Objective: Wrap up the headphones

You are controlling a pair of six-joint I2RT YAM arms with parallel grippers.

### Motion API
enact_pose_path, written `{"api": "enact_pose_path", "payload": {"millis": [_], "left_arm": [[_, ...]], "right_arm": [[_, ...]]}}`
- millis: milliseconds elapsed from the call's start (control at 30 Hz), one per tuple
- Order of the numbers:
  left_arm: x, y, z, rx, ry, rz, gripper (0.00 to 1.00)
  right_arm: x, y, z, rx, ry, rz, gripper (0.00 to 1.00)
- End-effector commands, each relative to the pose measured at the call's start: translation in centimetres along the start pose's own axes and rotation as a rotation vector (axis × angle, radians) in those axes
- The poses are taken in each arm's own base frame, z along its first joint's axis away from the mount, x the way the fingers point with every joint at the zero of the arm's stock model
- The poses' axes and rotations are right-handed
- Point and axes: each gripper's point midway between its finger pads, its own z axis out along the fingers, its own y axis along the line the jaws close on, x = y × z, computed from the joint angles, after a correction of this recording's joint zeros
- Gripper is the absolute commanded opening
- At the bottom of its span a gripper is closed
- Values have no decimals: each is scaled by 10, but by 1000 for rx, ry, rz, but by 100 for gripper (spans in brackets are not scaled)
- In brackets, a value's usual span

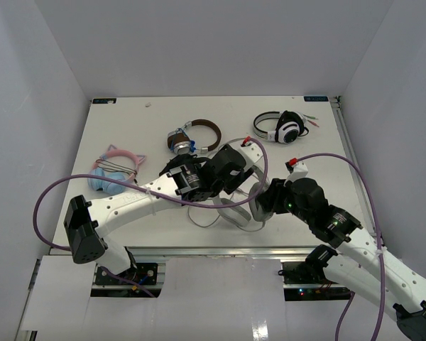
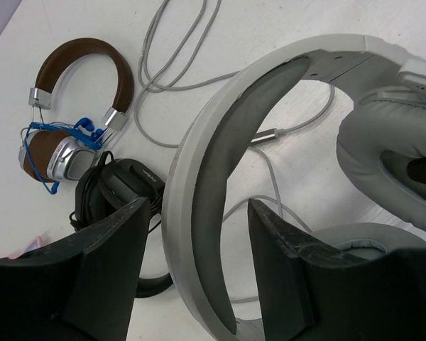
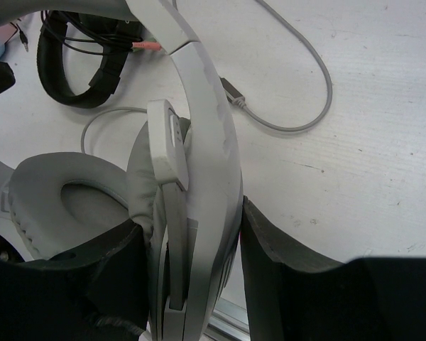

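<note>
The large white and light-grey headphones [image 1: 241, 219] stand near the table's front edge between my two grippers. My left gripper [image 2: 195, 263] is open, and the wide white band [image 2: 199, 177] passes between its fingers without clearly touching either; from above it [image 1: 234, 177] sits over the band. My right gripper [image 3: 192, 270] is shut on the band's end beside a grey ear cup [image 3: 71, 192]; from above it [image 1: 261, 202] is at the headphones' right side. The thin grey cable [image 2: 170, 64] lies loose in loops on the table, and it also shows in the right wrist view [image 3: 305, 106].
A brown-banded pair with a blue cord [image 1: 195, 135] lies behind. A black pair [image 2: 121, 192] lies right beside the white band. A white pair with black cups [image 1: 280, 128] is at the back right. A pink and blue pair [image 1: 117, 170] is at the left.
</note>
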Motion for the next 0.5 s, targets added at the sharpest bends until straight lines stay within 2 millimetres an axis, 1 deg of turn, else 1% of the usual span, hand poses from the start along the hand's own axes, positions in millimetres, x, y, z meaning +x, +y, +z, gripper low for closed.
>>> {"api": "enact_pose_path", "payload": {"millis": [0,233,333,467], "left_arm": [[5,6,-1,-38,15,16,68],[-4,-1,2,-13,7,20,61],[-2,-5,6,-5,23,28,59],[4,-4,10,-29,50,31,59]], "right_arm": [[-30,23,-4,-85,-111,37,8],[-27,23,-3,-89,-100,34,8],[-25,23,-2,-92,-94,33,8],[-27,23,-4,-88,-104,32,8]]}}
